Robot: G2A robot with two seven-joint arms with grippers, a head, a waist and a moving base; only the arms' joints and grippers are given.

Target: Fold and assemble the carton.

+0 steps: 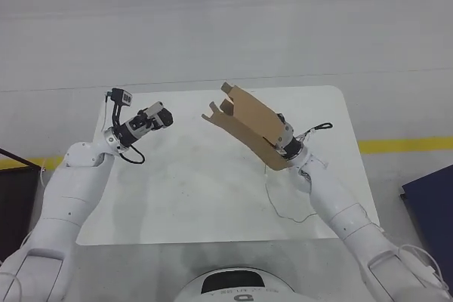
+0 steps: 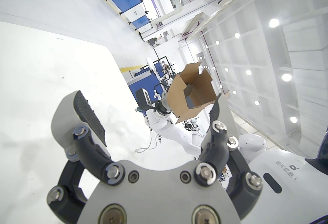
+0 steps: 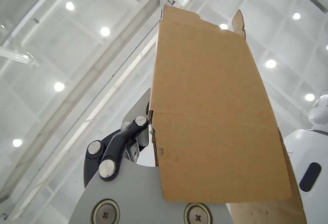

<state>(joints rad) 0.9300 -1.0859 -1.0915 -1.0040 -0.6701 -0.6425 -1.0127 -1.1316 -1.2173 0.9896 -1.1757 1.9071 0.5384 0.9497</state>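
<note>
Clamping the carton [image 1: 251, 123], seemingly, right jaws hold it aloft; left jaws apart.

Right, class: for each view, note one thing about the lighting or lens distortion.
Top view: even light, table glaring white. Left wrist view: wide lens curves the ceiling grid; lamps glare past the carton. Right wrist view: carton set against bright lamps, its long edge bowed.
</note>
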